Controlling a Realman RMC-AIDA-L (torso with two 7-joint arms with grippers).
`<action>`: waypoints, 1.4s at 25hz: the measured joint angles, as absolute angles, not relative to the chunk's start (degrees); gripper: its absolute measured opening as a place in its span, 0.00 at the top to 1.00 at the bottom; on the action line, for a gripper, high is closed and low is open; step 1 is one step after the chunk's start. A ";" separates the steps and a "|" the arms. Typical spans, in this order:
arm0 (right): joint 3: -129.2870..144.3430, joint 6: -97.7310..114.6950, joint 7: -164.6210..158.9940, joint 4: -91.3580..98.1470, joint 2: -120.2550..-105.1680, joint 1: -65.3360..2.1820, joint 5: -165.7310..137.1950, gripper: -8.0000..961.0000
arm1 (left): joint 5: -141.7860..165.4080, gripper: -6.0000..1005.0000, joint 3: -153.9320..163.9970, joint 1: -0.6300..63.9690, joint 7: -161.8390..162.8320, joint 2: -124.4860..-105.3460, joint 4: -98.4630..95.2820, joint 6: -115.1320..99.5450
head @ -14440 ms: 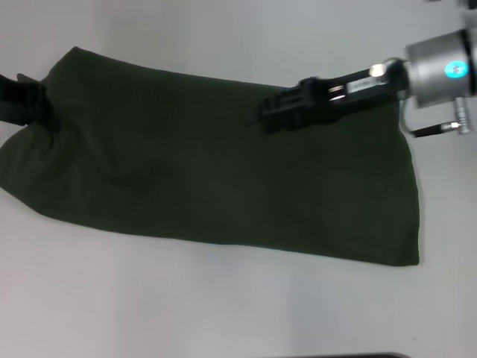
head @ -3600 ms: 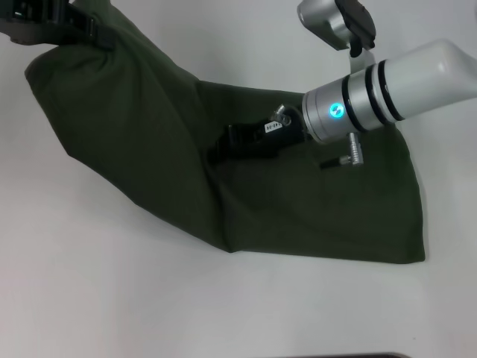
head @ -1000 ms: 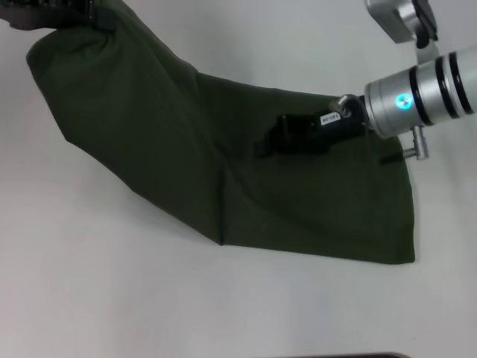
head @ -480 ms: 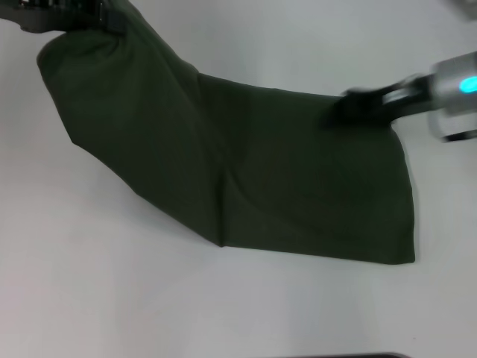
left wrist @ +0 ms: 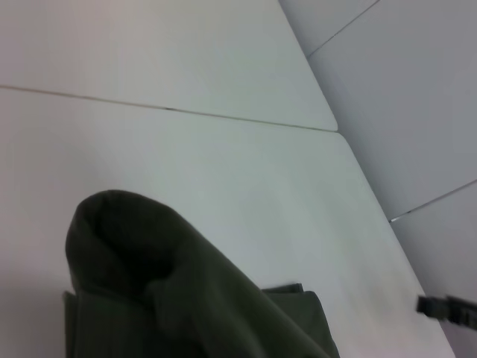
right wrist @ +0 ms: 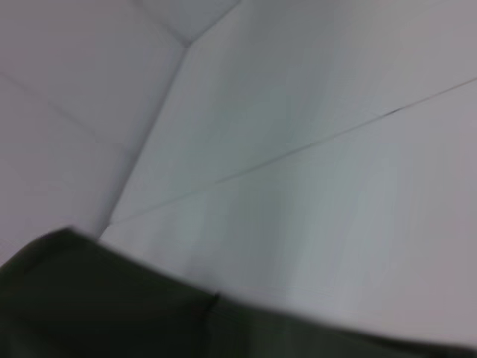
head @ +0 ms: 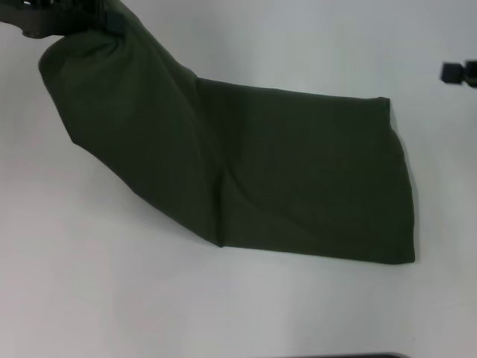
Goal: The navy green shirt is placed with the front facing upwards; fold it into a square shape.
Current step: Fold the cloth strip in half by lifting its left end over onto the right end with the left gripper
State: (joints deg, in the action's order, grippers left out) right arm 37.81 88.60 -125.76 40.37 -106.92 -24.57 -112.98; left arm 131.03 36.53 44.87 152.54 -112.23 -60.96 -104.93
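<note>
**Currently: left end of shirt raised for fold-over**

Head view: the left gripper (head: 63,19) holds the navy green shirt (head: 298,171) clamped in its fingers, left end lifted, right half flat on the counter (head: 223,306). Advise carrying it straight across, edges aligned. The right gripper (head: 456,71) stands clear; finger state indeterminate.

Left wrist view: bunched cloth; nothing obstructs.

Right wrist view: shirt edge, bare counter.

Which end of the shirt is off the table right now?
The navy green shirt's left end, bunched and lifted by the left gripper at the far-left corner. Its right end lies flat; the right gripper is clear of it.
</note>
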 joint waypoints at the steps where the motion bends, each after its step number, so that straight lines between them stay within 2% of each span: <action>1: 37.33 91.02 -124.34 40.88 -106.63 -23.65 -113.00 0.95 | 131.09 0.93 36.65 44.96 152.81 -112.21 -60.74 -104.92; 2: 36.70 93.21 -122.82 41.42 -106.46 -22.80 -113.01 0.95 | 131.11 0.93 36.69 45.02 153.14 -112.21 -60.64 -104.94; 4: 35.36 95.96 -120.07 42.12 -106.42 -21.25 -113.04 0.81 | 131.00 0.93 36.75 45.21 153.81 -112.34 -60.58 -105.16; 8: 33.93 98.09 -116.08 42.30 -106.55 -18.77 -113.13 0.80 | 130.60 0.93 36.76 46.17 154.51 -112.96 -60.56 -106.63; 12: 32.18 98.22 -115.16 42.32 -106.56 -17.79 -114.37 0.80 | 130.51 0.92 36.82 47.02 154.10 -114.54 -60.11 -108.02; 23: 25.24 98.31 -115.67 42.37 -106.19 -18.47 -118.16 0.80 | 128.14 0.90 39.87 48.80 152.20 -123.06 -59.61 -104.20; 26: 25.23 98.47 -116.24 42.37 -106.12 -19.24 -118.15 0.80 | 125.65 0.90 41.98 49.52 151.65 -123.79 -56.59 -101.13; 35: 25.90 98.06 -117.14 42.37 -106.38 -20.47 -118.21 0.80 | 117.22 0.89 50.69 49.38 149.89 -123.88 -48.44 -94.52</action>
State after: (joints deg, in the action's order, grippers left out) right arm 25.90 98.06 -117.14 42.37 -106.38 -20.47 -118.21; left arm 117.22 50.69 49.38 149.89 -123.88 -48.44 -94.52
